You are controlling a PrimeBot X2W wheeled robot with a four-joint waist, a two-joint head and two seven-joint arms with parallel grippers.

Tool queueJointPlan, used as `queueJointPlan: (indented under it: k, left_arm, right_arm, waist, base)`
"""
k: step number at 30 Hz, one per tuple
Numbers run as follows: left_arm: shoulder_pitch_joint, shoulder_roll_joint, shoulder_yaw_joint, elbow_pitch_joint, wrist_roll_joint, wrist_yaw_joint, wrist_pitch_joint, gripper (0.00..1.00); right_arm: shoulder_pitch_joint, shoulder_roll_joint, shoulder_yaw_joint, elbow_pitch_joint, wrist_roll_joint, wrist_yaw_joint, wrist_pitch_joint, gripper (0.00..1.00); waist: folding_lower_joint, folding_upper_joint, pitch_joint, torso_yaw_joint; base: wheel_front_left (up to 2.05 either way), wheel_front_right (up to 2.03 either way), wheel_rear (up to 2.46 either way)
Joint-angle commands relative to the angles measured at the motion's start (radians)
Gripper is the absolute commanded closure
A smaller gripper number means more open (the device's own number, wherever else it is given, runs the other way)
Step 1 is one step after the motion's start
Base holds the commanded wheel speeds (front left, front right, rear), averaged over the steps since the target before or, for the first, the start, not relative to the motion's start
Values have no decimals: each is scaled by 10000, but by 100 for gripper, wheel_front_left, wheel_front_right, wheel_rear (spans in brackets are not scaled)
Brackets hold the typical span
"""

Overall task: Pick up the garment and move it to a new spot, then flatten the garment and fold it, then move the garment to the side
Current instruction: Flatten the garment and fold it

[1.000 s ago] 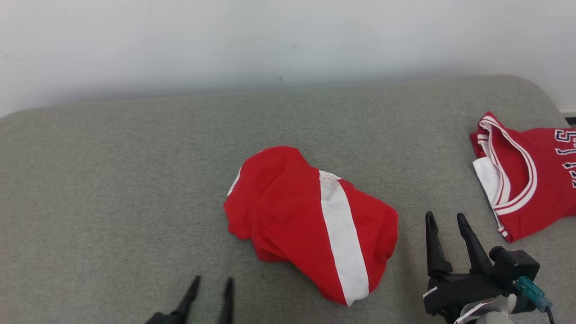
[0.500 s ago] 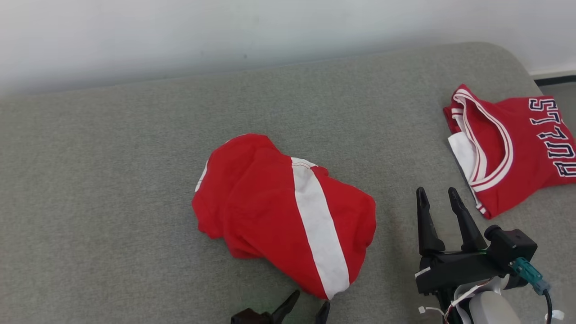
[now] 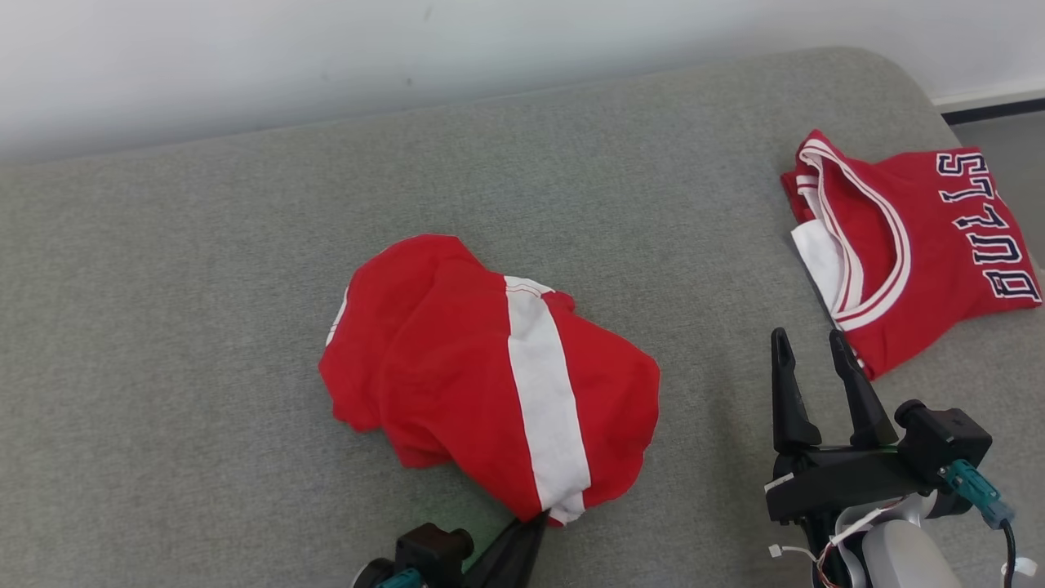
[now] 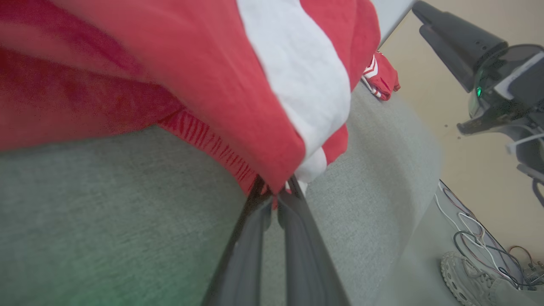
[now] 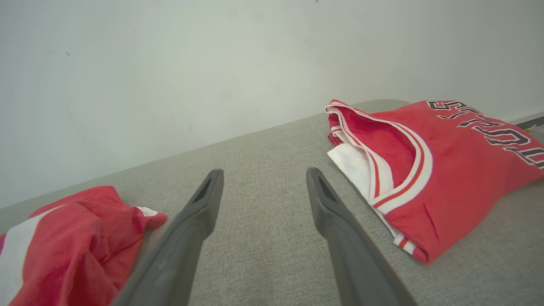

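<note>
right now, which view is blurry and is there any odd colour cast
Left wrist view: the red garment sits too close, soft and smeared, with a green glow on the table. Head view: sharp, even light. Right wrist view: sharp, the jersey lettering crisp.

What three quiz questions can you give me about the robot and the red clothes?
1. Which team name is printed on the red jersey?
2. True or false: the right gripper is holding that jersey.
3. What is the left gripper pinching? A. the edge of the red shorts, by the white stripe; B. the jersey; C. nothing.
Key: 1. Bulls. 2. False: it is open and holds nothing. 3. A.
</note>
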Motion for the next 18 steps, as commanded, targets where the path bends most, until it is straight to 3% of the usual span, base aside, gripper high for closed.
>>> queueJointPlan:
  k: [1, 8, 13, 18]
  left_arm:
    - [81, 71, 122, -82, 60, 12, -30, 100]
    - [406, 466, 1006, -444, 813, 11, -31, 100]
    - [457, 1132, 1884, -622, 1361, 14, -30, 100]
    - [207, 2069, 2508, -67, 1817, 15, -30, 100]
  right_arm:
    - [40, 32, -13, 3, -20, -27, -2, 0]
    - [311, 197, -176, 110, 16, -27, 0, 0]
    - [515, 389, -15, 257, 23, -27, -2, 0]
    - [532, 487, 271, 432, 76, -27, -2, 0]
  waist:
    - [-1, -1, -93, 145]
    - [-1, -1, -513, 1060]
    - [-1, -1, -896, 1729]
    - [-1, -1, -1102, 1914]
  base:
    - [0, 0, 0]
    - [0, 0, 0]
    - [0, 0, 0]
    - [0, 0, 0]
